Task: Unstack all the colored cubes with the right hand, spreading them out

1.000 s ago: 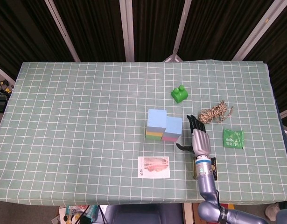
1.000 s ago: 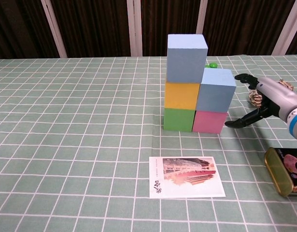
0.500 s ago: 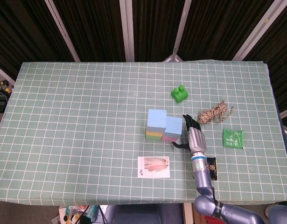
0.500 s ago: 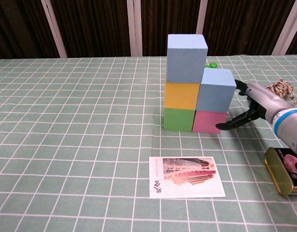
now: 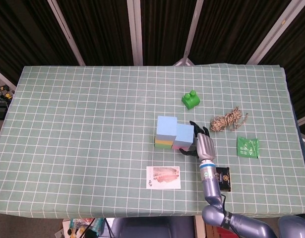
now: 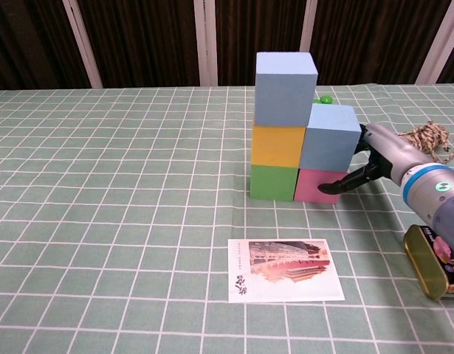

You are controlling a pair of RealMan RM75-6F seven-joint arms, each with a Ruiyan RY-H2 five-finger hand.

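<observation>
**Right robot hand set against the lower stack of cubes**

Five colored cubes are seen stacked near the middle of the desk (image 6: 101, 221), which is covered by a green checked cloth. In the chest view a three-high column is formed by a green cube (image 6: 273, 182) at the bottom, an orange cube (image 6: 277, 146) on it and a light blue cube (image 6: 286, 88) on top. Just beside it, on the right, a second light blue cube (image 6: 330, 138) is carried by a pink cube (image 6: 320, 184); the two columns are touching.

The right robot hand (image 6: 376, 151) is held at the right side of the shorter column, with its fingers spread. Its thumb (image 6: 343, 182) is laid against the front of the pink cube, while the other fingers (image 5: 196, 130) are seen beside the second light blue cube in the head view. Whether a cube is actually clasped cannot be told. No cube is seen lifted. The left robot hand is not seen in either view.

A printed card (image 6: 285, 259) is found lying flat in front of the stacks. A dark tin with a gold rim (image 6: 435, 261) is placed under the right forearm. Farther back, a green toy brick (image 5: 191, 99), a coil of twine (image 5: 227, 119) and a green sachet (image 5: 247, 147) are seen.
</observation>
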